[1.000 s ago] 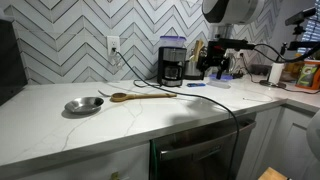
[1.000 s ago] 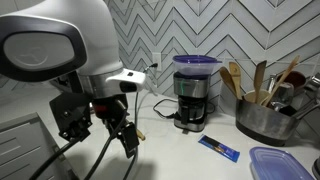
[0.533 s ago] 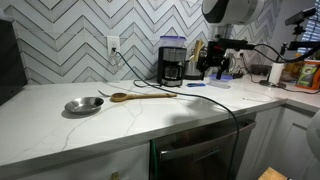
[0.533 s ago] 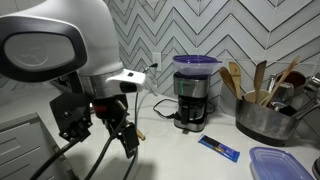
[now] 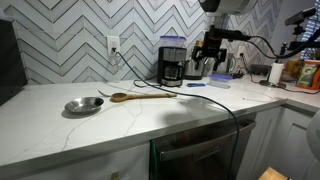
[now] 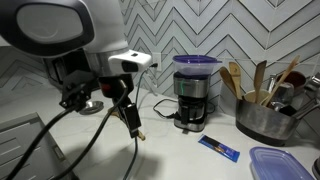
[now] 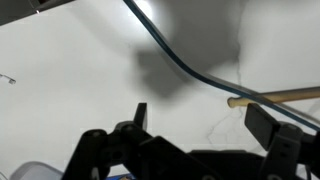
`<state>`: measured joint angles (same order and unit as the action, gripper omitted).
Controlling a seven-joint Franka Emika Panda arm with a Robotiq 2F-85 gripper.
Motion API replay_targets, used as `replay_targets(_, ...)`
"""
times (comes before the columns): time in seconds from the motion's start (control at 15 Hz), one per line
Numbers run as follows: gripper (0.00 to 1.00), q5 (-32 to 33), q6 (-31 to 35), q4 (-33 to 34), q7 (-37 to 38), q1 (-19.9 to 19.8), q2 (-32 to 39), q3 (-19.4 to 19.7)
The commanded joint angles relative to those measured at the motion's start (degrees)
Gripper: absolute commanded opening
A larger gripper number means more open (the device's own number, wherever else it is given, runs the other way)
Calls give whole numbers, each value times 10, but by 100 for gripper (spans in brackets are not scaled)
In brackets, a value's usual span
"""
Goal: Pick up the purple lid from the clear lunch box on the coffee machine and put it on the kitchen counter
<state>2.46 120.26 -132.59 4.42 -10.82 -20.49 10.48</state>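
Observation:
The purple lid (image 5: 172, 41) lies on the clear lunch box (image 6: 195, 69) on top of the black coffee machine (image 5: 172, 66), at the back of the white kitchen counter (image 5: 120, 120); the lid also shows in an exterior view (image 6: 195, 60). My gripper (image 5: 210, 62) hangs in the air beside the coffee machine, at about the height of its body, apart from the lid. It is open and empty in the wrist view (image 7: 200, 120), which looks down on the counter, the black cable and the wooden spoon's handle. In an exterior view (image 6: 125, 112) it hangs in front of the machine.
A metal bowl (image 5: 84, 105) and a wooden spoon (image 5: 140, 96) lie on the counter. A black cable (image 7: 190, 70) runs under the gripper. A thin blue item (image 6: 218, 148), a utensil pot (image 6: 262, 120) and a lidded container (image 6: 285, 163) stand near the machine.
The arm has risen and shifted towards the coffee machine; the gripper stays open and empty. The lid has not moved.

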Motion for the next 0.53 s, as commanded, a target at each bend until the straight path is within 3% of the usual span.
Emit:
replay_targets(0.0, 100, -39, -86, 120, 93, -5, 44, -14)
replay_targets(0.2, 100, -60, -122, 217, 169, -8, 75, -17)
replay_targets(0.47, 100, -61, -98, 331, 275, -9, 137, -19)
